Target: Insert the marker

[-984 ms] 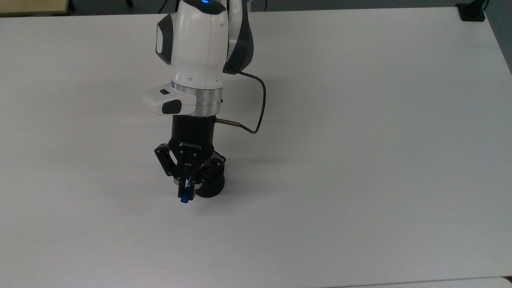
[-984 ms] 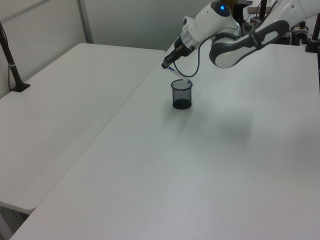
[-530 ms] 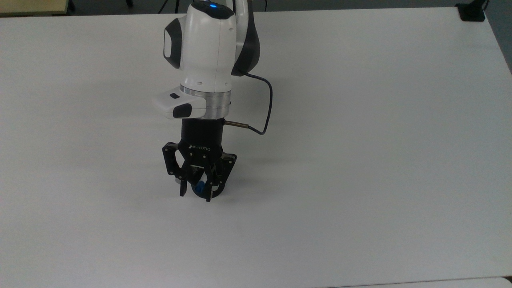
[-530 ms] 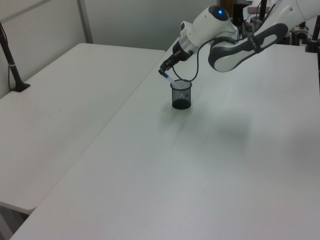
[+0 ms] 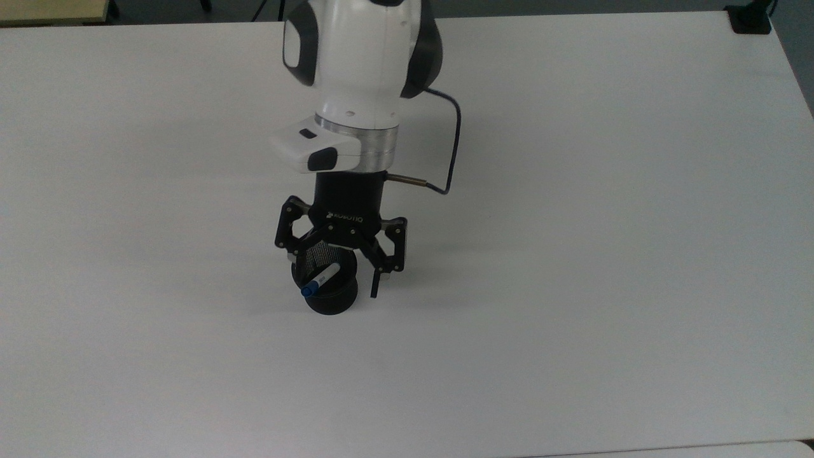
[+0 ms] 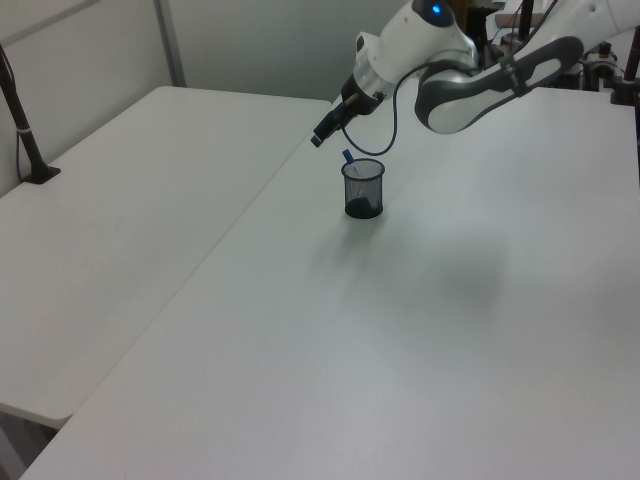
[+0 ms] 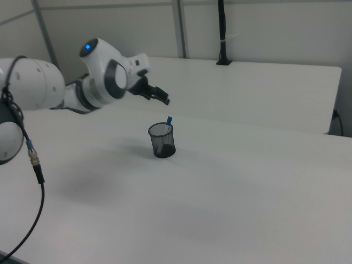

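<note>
Fingers spread wide and holding nothing, the gripper [image 5: 343,275] hangs just above the black mesh cup [image 5: 331,299], where the marker [image 5: 320,280] leans on the rim, blue end up, so insertion looks done and only lifting clear seems left.

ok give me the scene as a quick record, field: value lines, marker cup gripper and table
marker: standing in the cup, leaning, blue end poking above the rim
cup: black mesh, upright on the table
gripper: open, empty, above the cup and apart from the marker
arm: white, reaching over the table
table: white, cup near the middle
task state: marker looks inserted and released
</note>
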{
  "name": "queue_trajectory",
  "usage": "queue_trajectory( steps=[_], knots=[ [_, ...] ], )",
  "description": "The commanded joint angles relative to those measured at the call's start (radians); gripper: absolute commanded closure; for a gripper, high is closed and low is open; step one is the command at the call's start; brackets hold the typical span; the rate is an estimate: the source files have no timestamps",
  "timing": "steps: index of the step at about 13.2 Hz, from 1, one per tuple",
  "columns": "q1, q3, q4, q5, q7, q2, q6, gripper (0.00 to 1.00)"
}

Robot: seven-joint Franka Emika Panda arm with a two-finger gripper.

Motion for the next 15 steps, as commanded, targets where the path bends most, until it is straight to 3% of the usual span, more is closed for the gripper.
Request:
queue_trajectory(
  steps=[1,3,4,8,10,15],
  knots=[
    [0.079,-0.005,-0.029,0.198,-0.235,-0.151,-0.357,0.0],
    [0.099,-0.011,-0.029,0.294,-0.338,-0.232,-0.582,0.0],
    [0.099,-0.012,-0.036,0.304,-0.373,-0.281,-0.687,0.0],
    [0.058,-0.022,-0.085,0.4,-0.516,-0.426,-0.858,0.0],
    [0.052,-0.023,-0.111,0.406,-0.521,-0.477,-0.933,0.0],
    [0.026,-0.025,-0.107,0.41,-0.518,-0.469,-1.027,0.0]
  ],
)
